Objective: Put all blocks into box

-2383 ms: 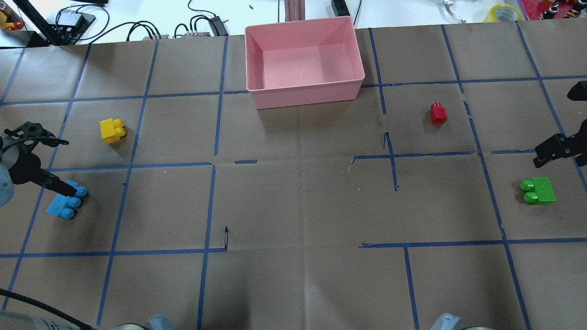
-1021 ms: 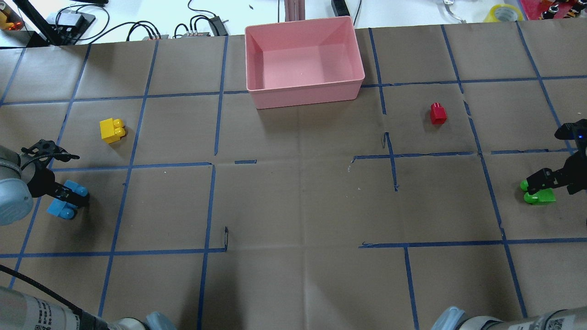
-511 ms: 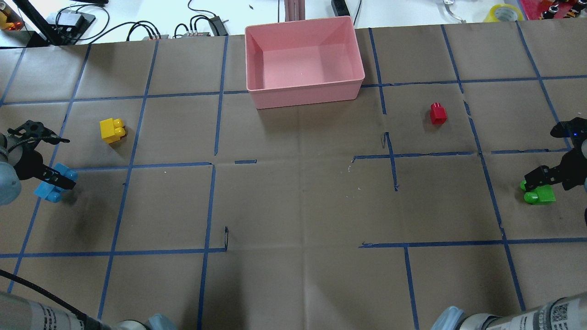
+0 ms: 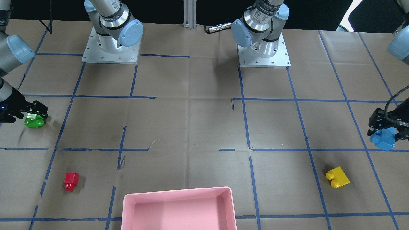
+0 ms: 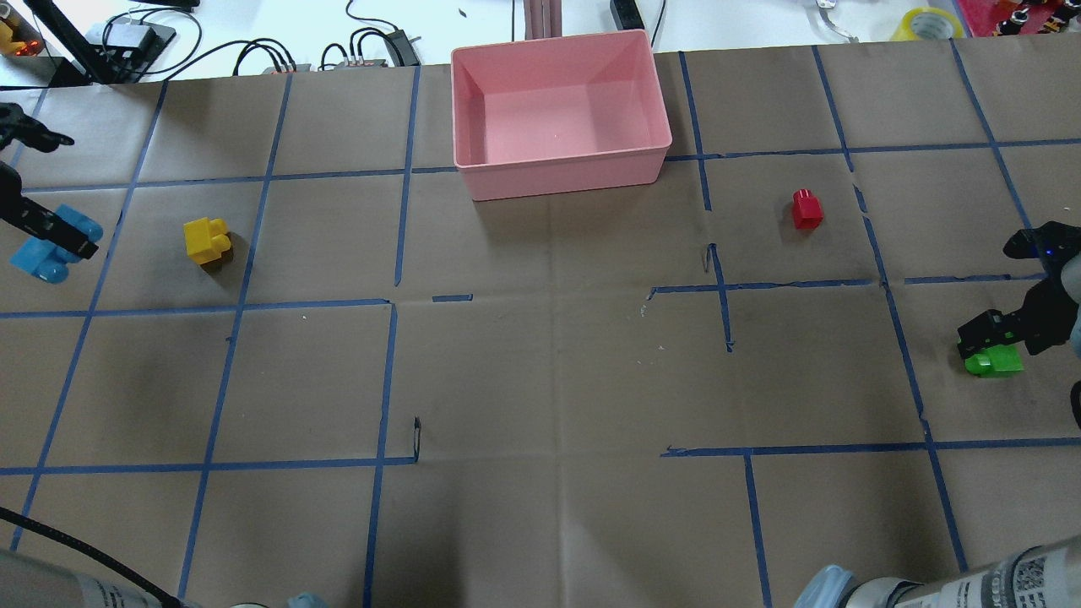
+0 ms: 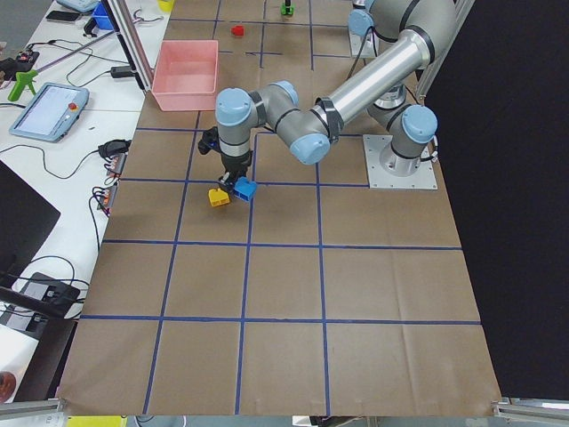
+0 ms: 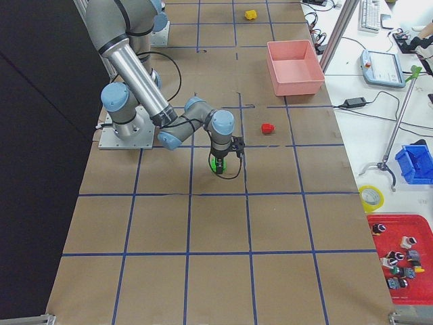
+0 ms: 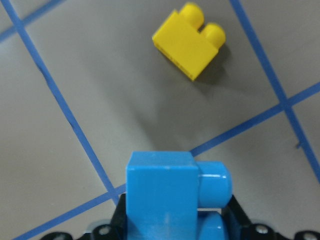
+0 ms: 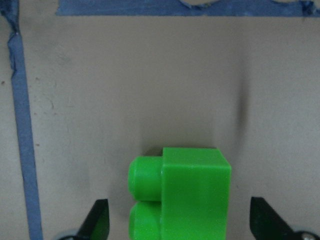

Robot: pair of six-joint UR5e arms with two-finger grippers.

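Observation:
My left gripper [image 5: 63, 241] is shut on the light blue block [image 5: 34, 257] and holds it above the table at the far left, near the yellow block [image 5: 206, 240]. The left wrist view shows the blue block [image 8: 160, 195] between the jaws, with the yellow block [image 8: 192, 42] lying on the paper below. My right gripper [image 5: 988, 342] is open and straddles the green block [image 5: 996, 365], which rests on the table. The right wrist view shows gaps between the green block [image 9: 192, 192] and both fingers [image 9: 97, 222]. The red block [image 5: 806, 209] lies right of the empty pink box [image 5: 557, 176].
Brown paper with blue tape lines covers the table. Cables and a power strip lie beyond the far edge behind the box. Both arm bases [image 4: 110, 48] stand at the robot's side of the table.
My left gripper closed on the blue block, lifted it and carried it toward the far left. My right gripper came down around the green block.

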